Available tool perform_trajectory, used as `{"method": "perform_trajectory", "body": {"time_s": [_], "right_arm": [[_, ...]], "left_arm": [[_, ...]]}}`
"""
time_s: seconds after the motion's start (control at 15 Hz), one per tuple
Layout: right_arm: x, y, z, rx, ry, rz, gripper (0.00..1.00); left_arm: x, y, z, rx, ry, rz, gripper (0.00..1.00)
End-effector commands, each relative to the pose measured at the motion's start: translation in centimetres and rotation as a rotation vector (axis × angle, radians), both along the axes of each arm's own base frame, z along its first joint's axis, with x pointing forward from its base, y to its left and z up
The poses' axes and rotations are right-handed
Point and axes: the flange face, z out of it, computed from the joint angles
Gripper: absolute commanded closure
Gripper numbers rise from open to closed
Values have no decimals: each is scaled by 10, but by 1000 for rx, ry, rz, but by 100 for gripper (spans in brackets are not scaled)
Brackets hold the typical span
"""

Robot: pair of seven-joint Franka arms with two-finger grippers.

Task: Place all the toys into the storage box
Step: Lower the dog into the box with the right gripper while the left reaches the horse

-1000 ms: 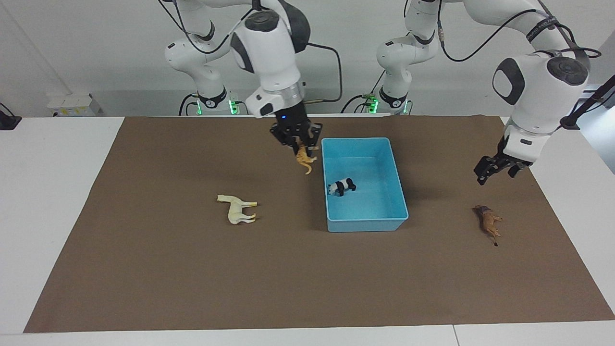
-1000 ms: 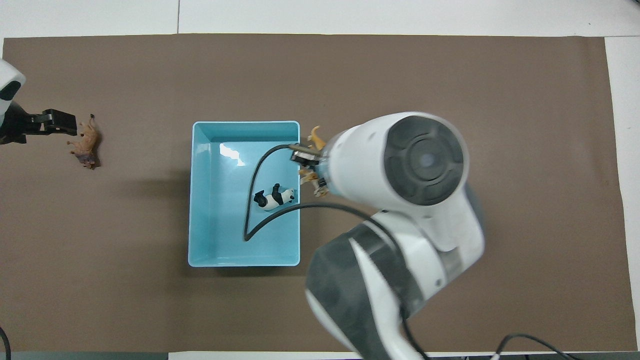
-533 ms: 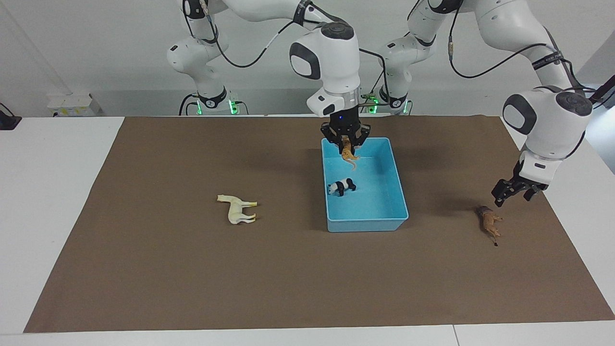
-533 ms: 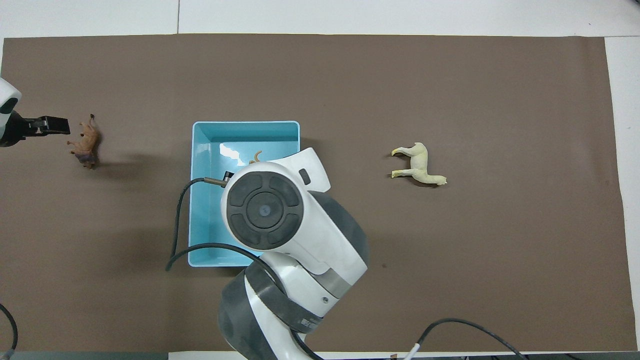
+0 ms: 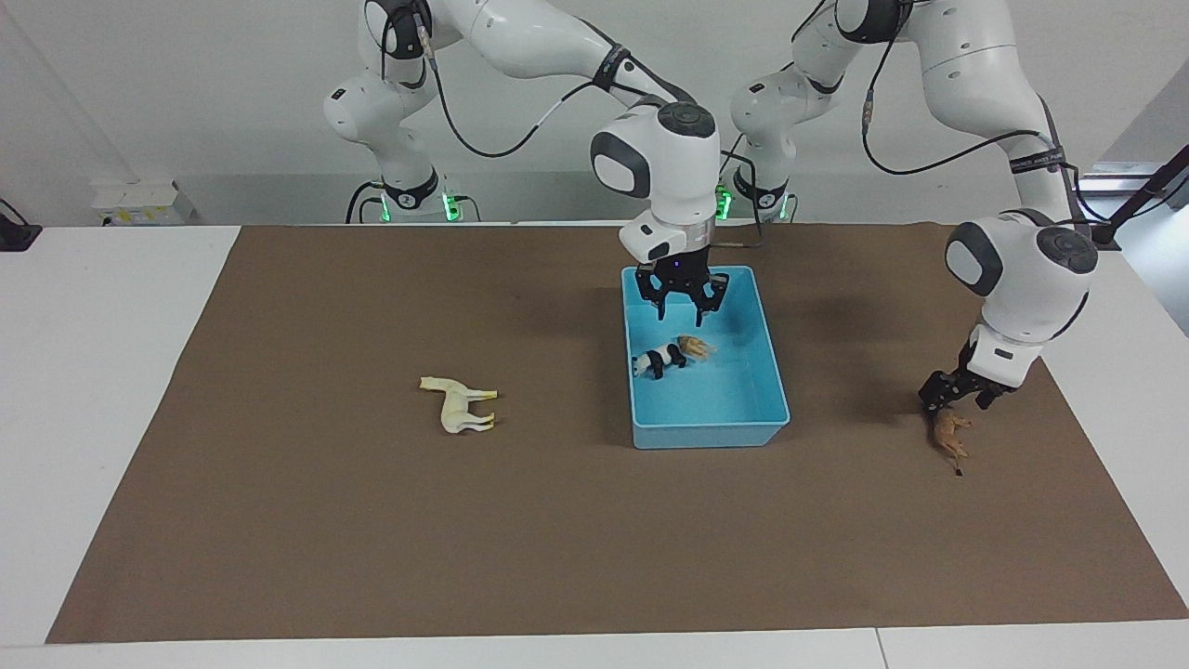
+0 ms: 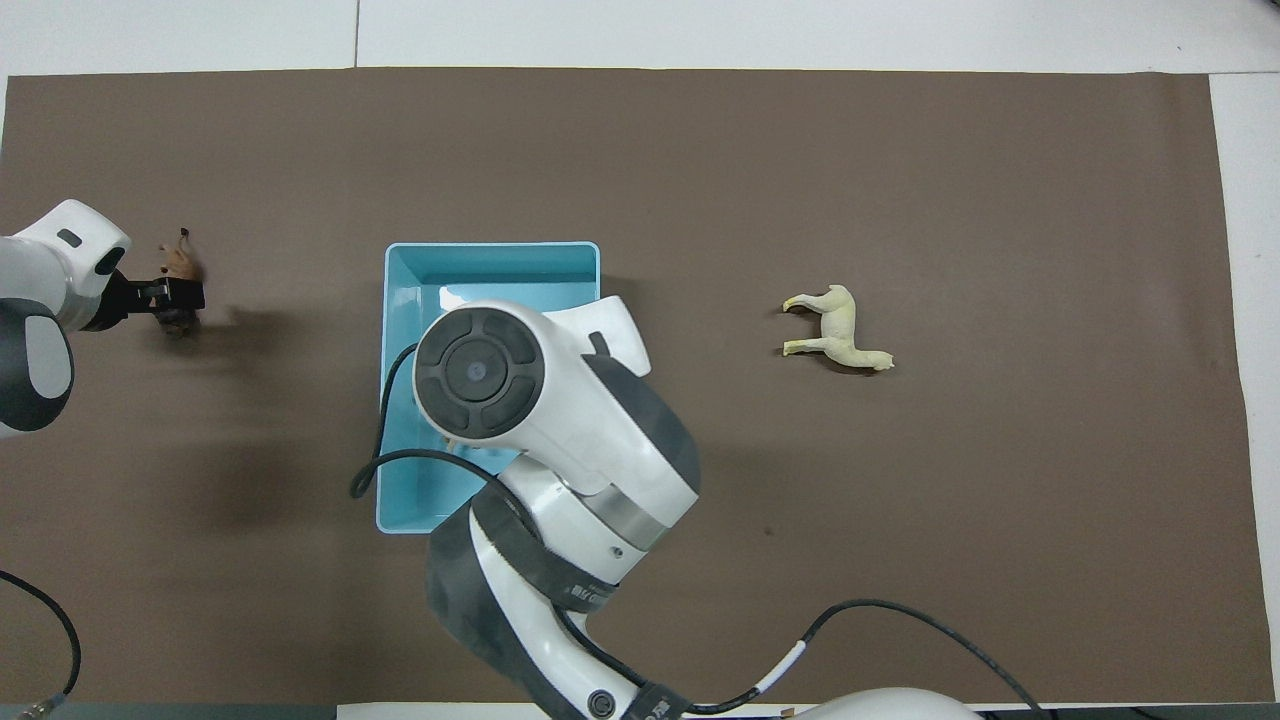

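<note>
The light-blue storage box (image 5: 711,432) stands mid-table; its rim also shows in the overhead view (image 6: 490,248). The panda (image 5: 659,360) and the orange tiger (image 5: 695,347) lie in it, touching. My right gripper (image 5: 685,311) hangs open and empty just above them; in the overhead view its arm hides both toys. The cream horse (image 5: 458,405) lies on its side on the mat toward the right arm's end, also seen from overhead (image 6: 836,330). My left gripper (image 5: 946,398) is down at the head end of the brown lion (image 5: 950,435), partly covering it from overhead (image 6: 180,262).
A brown mat (image 5: 372,520) covers most of the white table. The right arm's cable (image 6: 380,470) loops over the box's edge toward the left arm's end.
My right gripper carried the tiger over the box and let it go; it now lies beside the panda. My left gripper came down onto the lion's head end.
</note>
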Motion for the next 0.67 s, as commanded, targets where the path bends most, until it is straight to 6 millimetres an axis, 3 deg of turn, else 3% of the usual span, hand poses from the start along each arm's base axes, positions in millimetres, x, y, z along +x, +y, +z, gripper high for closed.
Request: {"method": "perform_trajectory", "body": {"time_s": [0.0,0.27,0.4,0.6], "right_arm": [[38,-74,16,-73,48,103,0],[75,-170,-25,-92,99,178,0],[78,-221,-53,-78,92,198,0],[71,-269,-94,-57,49,211,0]], "left_arm": [[-16,1,-3,4,-15,9,0],[-16,12,-9,10,-33,18,0],[-17,12,-9,10,-33,20,2],[-22,19,-15,7,-27,35,11]]}}
